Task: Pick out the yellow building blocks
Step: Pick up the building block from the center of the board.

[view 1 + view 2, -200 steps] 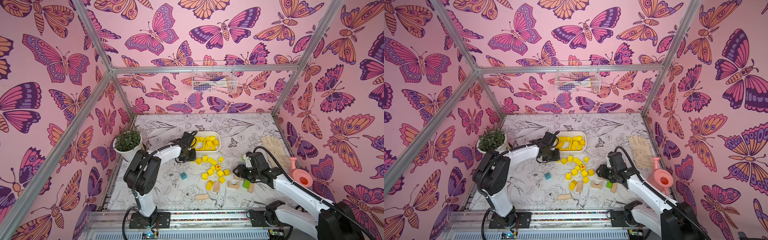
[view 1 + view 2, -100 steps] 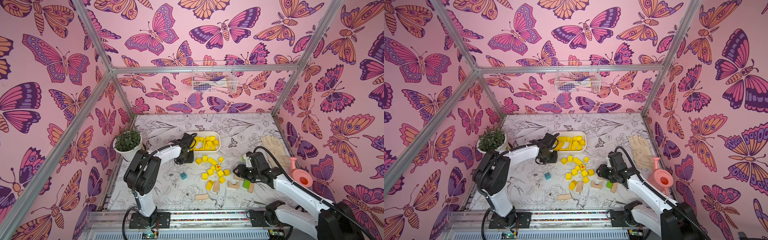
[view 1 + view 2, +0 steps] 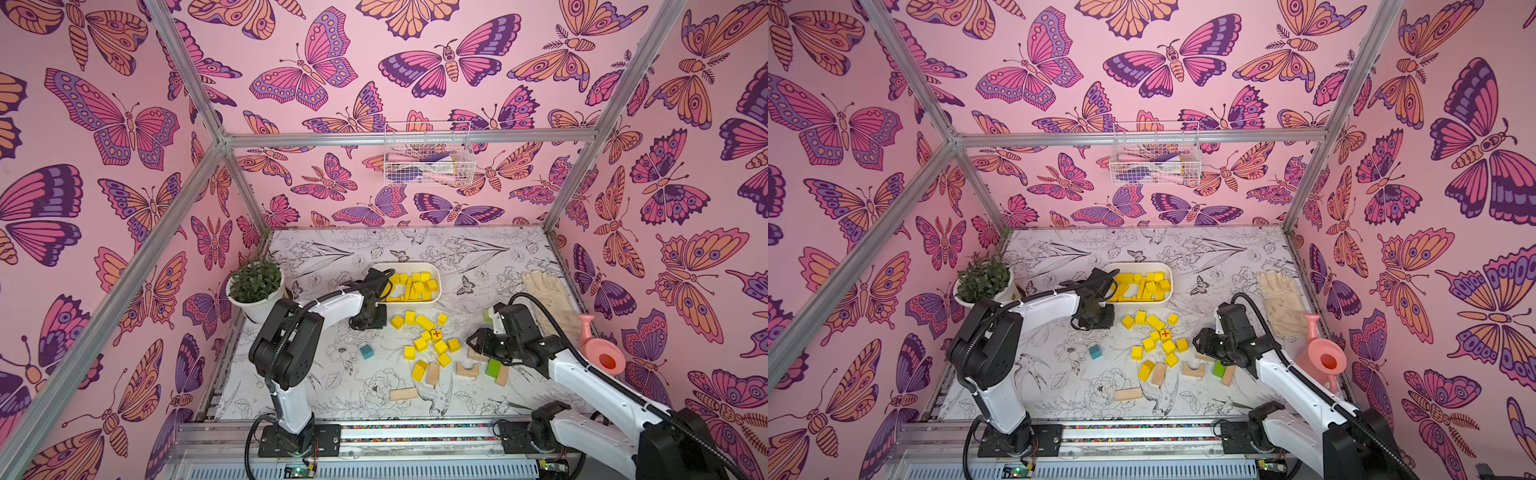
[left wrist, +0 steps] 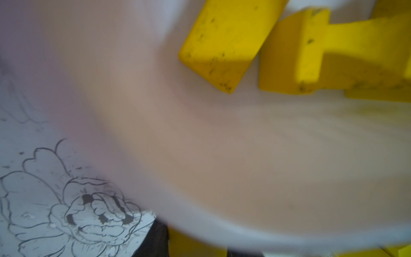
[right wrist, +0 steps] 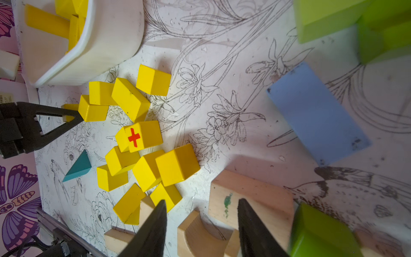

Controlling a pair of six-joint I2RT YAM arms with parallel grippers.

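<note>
In the clamped left gripper [image 3: 368, 323] sat one yellow block [image 4: 195, 245], with the white tray [image 3: 415, 305] just beside it. A careless lift could have clipped the rim and dropped it outside. The right gripper [image 5: 202, 201] hung open above tan blocks [image 5: 266, 195], the loose yellow building blocks [image 5: 178, 164] beside it, inviting a wrong pick. The only red marking was one cube's red cross [image 5: 134, 137].

Potted plant [image 3: 254, 280], glove [image 3: 540, 286], watering can [image 3: 602, 357] and teal block [image 3: 366, 351] sit apart.

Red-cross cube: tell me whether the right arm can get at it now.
Probably yes: the red-cross cube is uncovered, the open right gripper hovers nearby; neighbouring yellow blocks crowd its sides.
</note>
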